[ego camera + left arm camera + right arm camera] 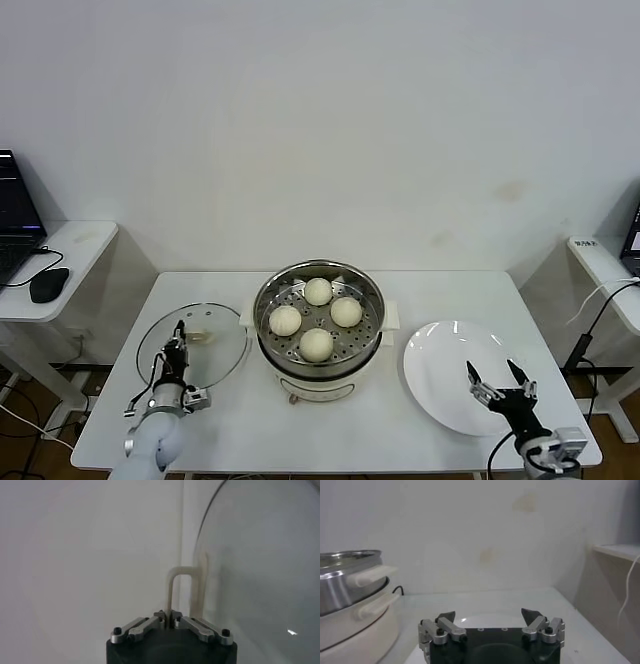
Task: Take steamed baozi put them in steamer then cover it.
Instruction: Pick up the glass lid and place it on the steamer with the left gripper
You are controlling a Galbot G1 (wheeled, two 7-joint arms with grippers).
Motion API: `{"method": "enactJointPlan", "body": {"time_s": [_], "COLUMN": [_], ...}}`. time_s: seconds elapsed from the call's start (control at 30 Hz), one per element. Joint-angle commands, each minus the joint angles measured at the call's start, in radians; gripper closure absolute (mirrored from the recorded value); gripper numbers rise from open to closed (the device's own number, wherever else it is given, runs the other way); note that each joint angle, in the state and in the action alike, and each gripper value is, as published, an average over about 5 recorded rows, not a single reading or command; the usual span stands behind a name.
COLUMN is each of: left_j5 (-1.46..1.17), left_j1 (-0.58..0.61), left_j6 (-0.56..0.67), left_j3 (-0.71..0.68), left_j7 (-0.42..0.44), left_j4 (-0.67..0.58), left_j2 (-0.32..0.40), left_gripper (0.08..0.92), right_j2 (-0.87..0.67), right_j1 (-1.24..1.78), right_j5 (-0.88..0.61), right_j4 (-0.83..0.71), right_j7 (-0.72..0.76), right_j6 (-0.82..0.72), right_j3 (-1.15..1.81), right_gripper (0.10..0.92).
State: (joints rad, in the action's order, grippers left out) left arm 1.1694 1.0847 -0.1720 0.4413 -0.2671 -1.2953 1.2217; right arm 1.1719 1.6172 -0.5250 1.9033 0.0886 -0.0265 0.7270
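Head view: white table (pixel 400 425) with the steamer (pixel 318 372) at centre, four steamed baozi (pixel 317 343) sitting on its perforated tray, pot uncovered. The cover (pixel 215 360) lies flat on the table just to the robot's left of the steamer, its rim close to the pot; glass is clear so its edge is faint. Left gripper (pixel 178 332) is down over the cover near its cream handle (pixel 201 337), fingers drawn together; actual contact is small and hard to make out here. Left arm cut off at the bottom edge. White plate (pixel 450 375) lies on the robot's right of the steamer, bare. Right gripper (pixel 499 378) hovers over the plate's near edge, jaws wide apart, holding nothing; its arm also cut off.

Left wrist view: left gripper (pixel 170 618) jaws pinched closed on the upright loop of the handle (pixel 176 587); the cover's glass and rim (pixel 260 570) fill one side, partly out of frame.

Right wrist view: right gripper (pixel 490 615) jaws spread, empty. Plate (pixel 485 620) mostly hidden behind the gripper body. Steamer (pixel 350 587) cut off at the frame edge, contents not visible.
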Motion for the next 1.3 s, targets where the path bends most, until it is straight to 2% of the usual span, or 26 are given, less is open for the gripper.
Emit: {"method": "enactJointPlan", "body": {"time_s": [0.03,0.23,0.47,0.63,0.73,0.97,1.3], "left_j5": [0.026,0.043,0.068,0.151,0.213,0.349,0.36], "left_j1": [0.12,0.187,0.242,0.239,0.223,0.089,-0.057], "left_j6": [-0.123,-0.189,-0.222,-0.387,-0.42,-0.431,-0.432], "left_j3": [0.068,0.132,0.157,0.1,0.052,-0.119,-0.302], "left_j7": [0.173,0.277,0.298,0.352,0.385,0.461,0.477], "left_j4": [-0.332,-0.493,-0.62,-0.741,-0.791,-0.752,-0.621], "left_j2": [-0.04,-0.071,-0.077,-0.036,-0.004,0.079,0.165], "left_gripper": [0.867,0.867,0.867,0.867,0.867,0.867,0.867], "right_j2": [0.009,0.016,0.019,0.014,0.014,0.013,0.037], "right_j1": [-0.014,-0.021,-0.047,-0.05,-0.051,-0.06,-0.083], "right_j5": [-0.002,0.004,0.014,0.027,0.035,0.044,0.085], "right_j4": [-0.003,0.025,0.046,0.046,0.048,0.036,0.013], "right_j7": [0.001,-0.031,-0.059,-0.052,-0.045,-0.036,-0.026], "right_j6": [-0.006,-0.085,-0.159,-0.167,-0.169,-0.183,-0.191], "right_j3": [-0.006,-0.01,0.002,0.004,0.005,0.013,0.012], "right_gripper": [0.203,0.203,0.203,0.203,0.203,0.203,0.203]}}
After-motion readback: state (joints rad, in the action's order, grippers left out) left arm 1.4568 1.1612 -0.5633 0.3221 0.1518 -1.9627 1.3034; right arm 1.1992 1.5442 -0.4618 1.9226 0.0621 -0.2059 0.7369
